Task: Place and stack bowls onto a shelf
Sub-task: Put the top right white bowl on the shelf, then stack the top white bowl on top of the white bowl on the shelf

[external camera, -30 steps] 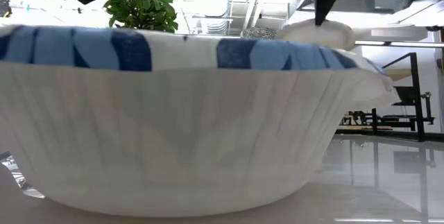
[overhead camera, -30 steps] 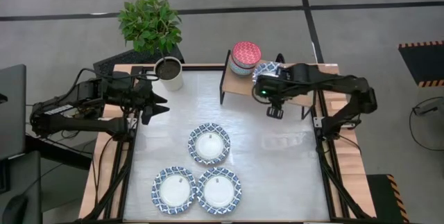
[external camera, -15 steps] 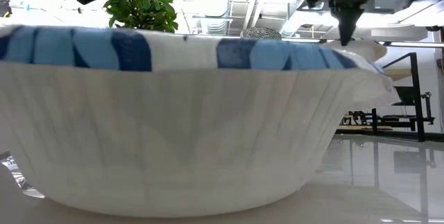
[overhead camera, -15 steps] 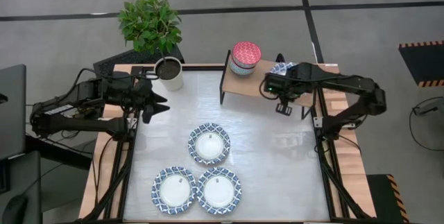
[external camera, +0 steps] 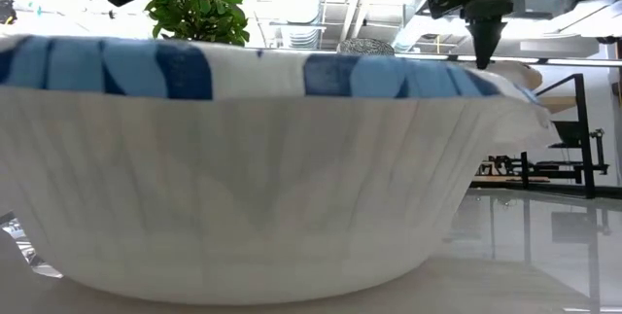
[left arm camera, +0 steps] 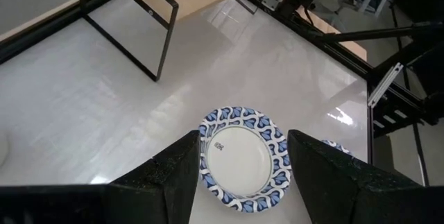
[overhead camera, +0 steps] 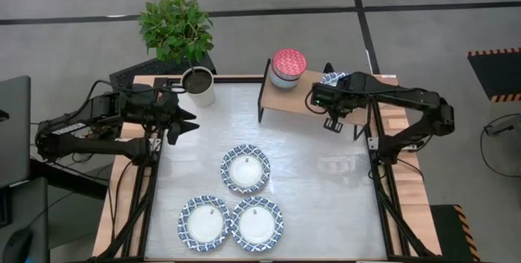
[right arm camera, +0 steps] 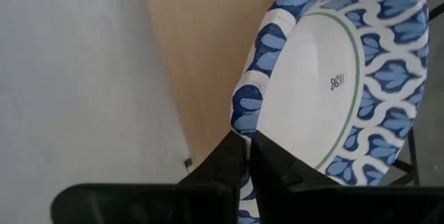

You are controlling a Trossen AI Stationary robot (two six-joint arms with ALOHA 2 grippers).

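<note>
Three wide blue-and-white bowls sit on the white tabletop; one of them fills the low view. A stack of small bowls, red one on top, stands on the left part of the wooden shelf. My right gripper is over the shelf's right part, starting to open on a fourth blue-and-white bowl. My left gripper waits open above the table's left side, near the white plant pot. My right gripper holds the blue-and-white bowl by its patterned rim, still between the two fingers. The fingers come from above, pointing down. The bowl is tilted over the shelf board; whether it rests on the board I cannot tell.
A white pot with a green plant stands at the table's far left corner. The shelf's thin black legs stand on the table. Bare tabletop lies between the shelf and the three bowls.
My right gripper has carried the bowl toward the table's right edge, along the shelf away from the small-bowl stack, and moved it lower, now starting to open on the rim. Most of the motion came early; it has nearly stopped now.
</note>
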